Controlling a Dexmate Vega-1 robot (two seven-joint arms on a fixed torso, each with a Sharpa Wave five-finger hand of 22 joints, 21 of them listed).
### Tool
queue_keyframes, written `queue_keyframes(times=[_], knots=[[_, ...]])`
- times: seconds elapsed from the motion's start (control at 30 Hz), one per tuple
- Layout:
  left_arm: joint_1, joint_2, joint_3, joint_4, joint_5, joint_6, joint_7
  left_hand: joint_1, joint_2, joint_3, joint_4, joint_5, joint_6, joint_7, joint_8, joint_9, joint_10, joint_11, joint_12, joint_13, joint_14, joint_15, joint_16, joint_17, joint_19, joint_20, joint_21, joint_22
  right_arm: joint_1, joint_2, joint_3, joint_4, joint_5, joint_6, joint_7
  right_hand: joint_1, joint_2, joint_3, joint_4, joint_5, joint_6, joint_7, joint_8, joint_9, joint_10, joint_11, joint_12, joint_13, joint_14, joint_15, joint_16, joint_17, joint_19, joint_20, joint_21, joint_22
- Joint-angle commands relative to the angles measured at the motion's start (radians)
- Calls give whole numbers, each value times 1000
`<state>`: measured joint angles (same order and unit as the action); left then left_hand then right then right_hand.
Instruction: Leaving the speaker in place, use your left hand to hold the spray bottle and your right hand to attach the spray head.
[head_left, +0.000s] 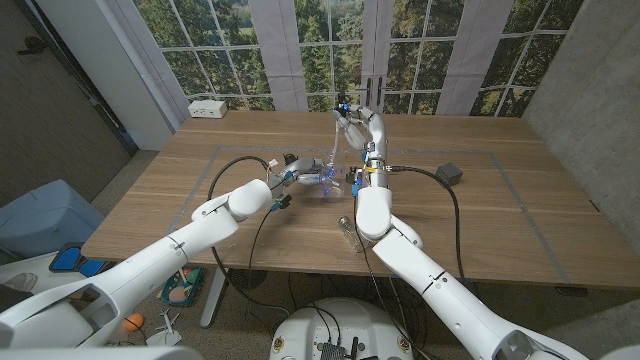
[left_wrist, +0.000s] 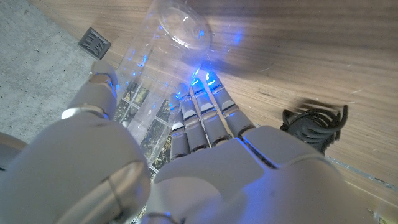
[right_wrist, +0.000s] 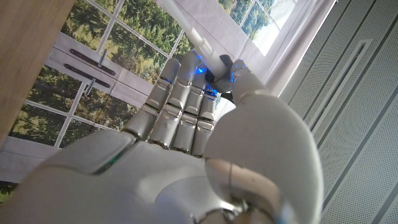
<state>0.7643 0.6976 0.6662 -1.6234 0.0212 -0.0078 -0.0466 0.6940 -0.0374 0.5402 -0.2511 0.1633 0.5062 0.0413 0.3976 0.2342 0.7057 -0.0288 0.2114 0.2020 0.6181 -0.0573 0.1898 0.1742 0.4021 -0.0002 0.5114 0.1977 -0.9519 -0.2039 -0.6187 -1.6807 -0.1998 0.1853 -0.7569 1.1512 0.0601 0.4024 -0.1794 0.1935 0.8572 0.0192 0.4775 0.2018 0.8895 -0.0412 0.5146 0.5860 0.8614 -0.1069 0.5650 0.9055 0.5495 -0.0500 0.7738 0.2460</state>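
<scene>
Gripping one clear spray bottle (head_left: 322, 178) at mid-surface (head_left: 480, 230), the left hand (head_left: 291, 172) wraps its fingers (left_wrist: 205, 118) around it; the bottle looks empty. The right hand (head_left: 352, 122), raised above, pinches one spray head (head_left: 343, 108) with its tube (right_wrist: 202, 43). One dark speaker (head_left: 449, 173) sits apart on the right. No writing readable.

Wooden table (head_left: 480, 215) — tall windows (head_left: 320, 50) behind.

My left robot hand (head_left: 300, 177) is low, fingers wrapped round something clear. My right robot hand (head_left: 352, 124) is raised, pinching something.
</scene>
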Motion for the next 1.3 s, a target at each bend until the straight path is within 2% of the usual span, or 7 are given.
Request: queue_keyframes(times=[0.03, 0.63, 1.3], knots=[[2, 0, -6, -2, -38, 0, -11, 155, 217, 95, 90, 6, 267, -68, 6, 4, 141, -135, 8, 2, 0, -155, -1, 2, -2, -1, 7, 3, -13, -14, -10, 11, -20, -27, -25, 35, 37, 49, 13, 5, 131, -128, 7, 4, 108, -110, -2, 5, 1, -110, -4, 3, -4, -27, 8, 0], [9, 8, -8, -18, -54, 4, -12, 155, 218, 95, 90, 6, 265, -68, 4, 5, 140, -134, 7, 3, 1, -154, -1, 3, -4, 0, 9, 3, -17, -39, -43, 46, -97, -77, -77, 35, 37, 51, 13, 5, 133, -131, 6, 4, 108, -109, -5, 8, -6, -111, -17, 11, -12, -28, 28, -6], [4, 6, -6, -8, -55, -6, -13, 155, 218, 95, 89, 6, 269, -68, 3, 5, 141, -134, 6, 3, 1, -155, 0, 3, -4, 0, 12, 3, -8, -68, -74, 53, -131, -128, -69, 31, 37, 53, 15, 5, 133, -132, 5, 4, 107, -109, -12, 5, -8, -108, -29, 17, -22, -26, 44, -11]])
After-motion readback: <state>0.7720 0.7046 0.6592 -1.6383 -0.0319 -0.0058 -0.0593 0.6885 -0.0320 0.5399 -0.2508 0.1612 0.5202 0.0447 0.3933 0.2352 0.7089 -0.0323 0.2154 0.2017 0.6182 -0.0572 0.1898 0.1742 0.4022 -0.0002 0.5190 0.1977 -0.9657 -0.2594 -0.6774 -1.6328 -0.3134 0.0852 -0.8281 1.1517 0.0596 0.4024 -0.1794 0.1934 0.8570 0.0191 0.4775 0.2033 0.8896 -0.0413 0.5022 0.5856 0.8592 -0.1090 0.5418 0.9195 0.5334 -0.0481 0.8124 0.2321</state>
